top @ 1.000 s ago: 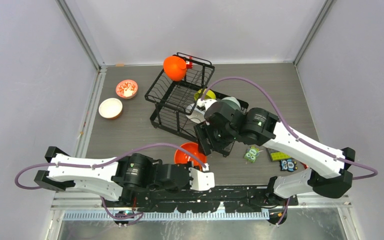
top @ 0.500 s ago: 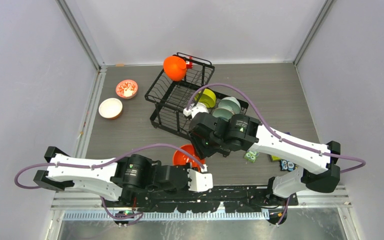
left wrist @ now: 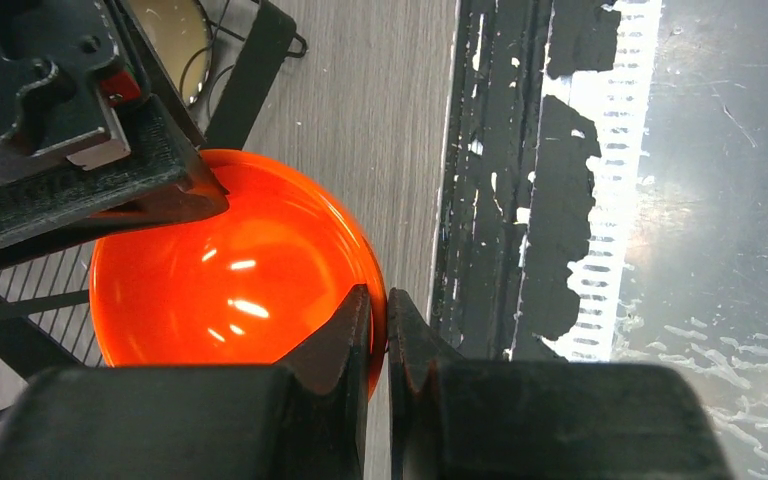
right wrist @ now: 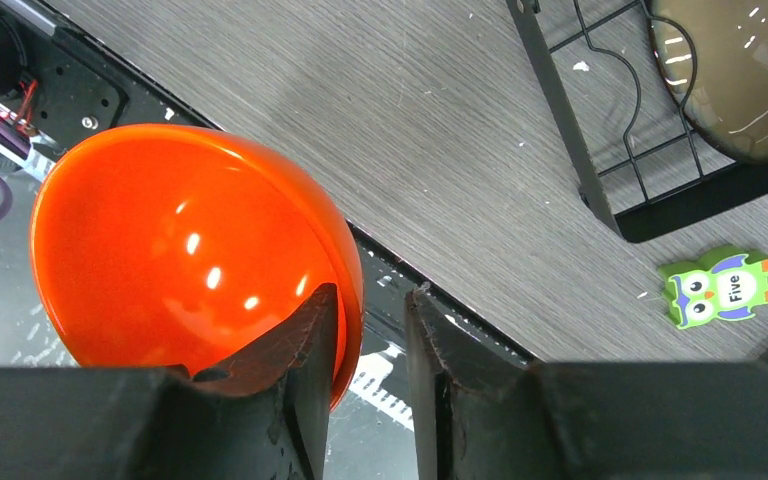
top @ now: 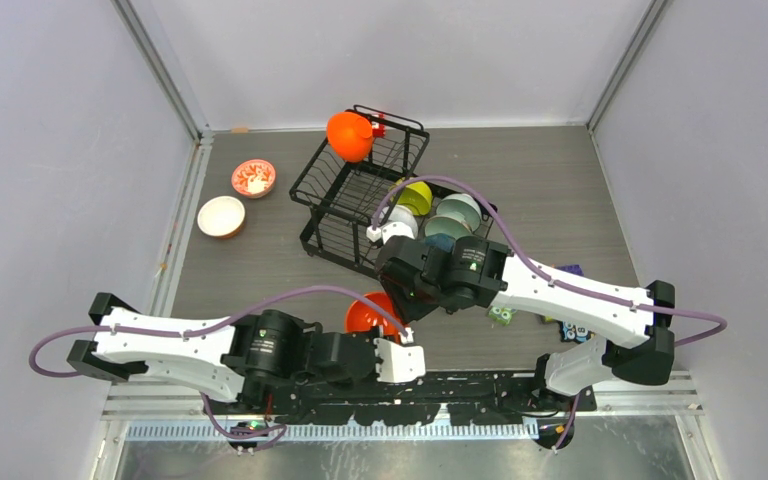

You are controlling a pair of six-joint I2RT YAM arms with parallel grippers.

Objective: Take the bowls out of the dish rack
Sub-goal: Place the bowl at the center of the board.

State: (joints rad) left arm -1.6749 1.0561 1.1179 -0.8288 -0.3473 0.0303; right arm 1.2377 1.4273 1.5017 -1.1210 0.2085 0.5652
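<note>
Now pinching the orange bowl [top: 362, 316] by its rim with the left claw [left wrist: 378, 296], nearly closed, lower centre of the overhead frame, just below the dish rack [top: 345, 205]. Straddling the same rim with the right claw [right wrist: 370, 296] (parted, gap showing on one side), at the table [top: 260, 260] edge.

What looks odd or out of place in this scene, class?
One orange bowl sits between both hands at once. The left hand pinches its rim, and the right hand straddles the opposite rim with its jaws apart. Two hands on one small bowl looks unusual.
</note>
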